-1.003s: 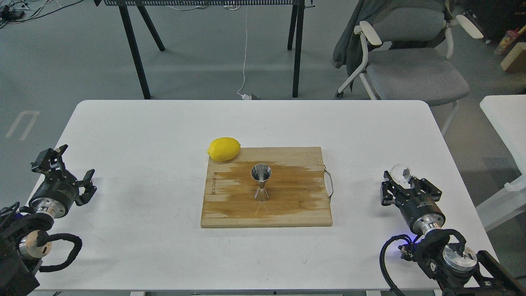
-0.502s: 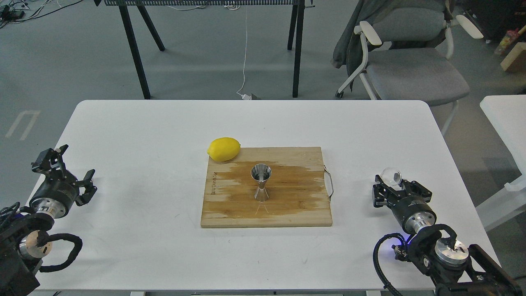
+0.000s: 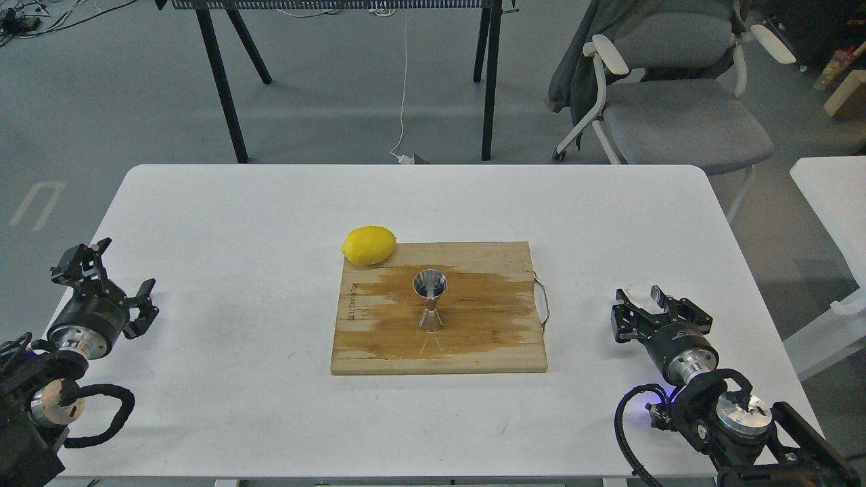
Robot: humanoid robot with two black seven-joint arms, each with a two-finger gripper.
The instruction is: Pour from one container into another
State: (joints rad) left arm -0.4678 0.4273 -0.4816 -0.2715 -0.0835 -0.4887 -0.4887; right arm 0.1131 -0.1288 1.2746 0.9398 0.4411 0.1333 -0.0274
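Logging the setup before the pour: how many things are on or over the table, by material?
Glass: 1, the glass cup in the right gripper
Metal: 1, the jigger
Wood: 1, the cutting board
Fruit: 1, the lemon
Total: 4

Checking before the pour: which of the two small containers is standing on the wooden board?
The shiny steel hourglass jigger, upright mid-board. The clear glass cup sits in the right pincer, off the board.
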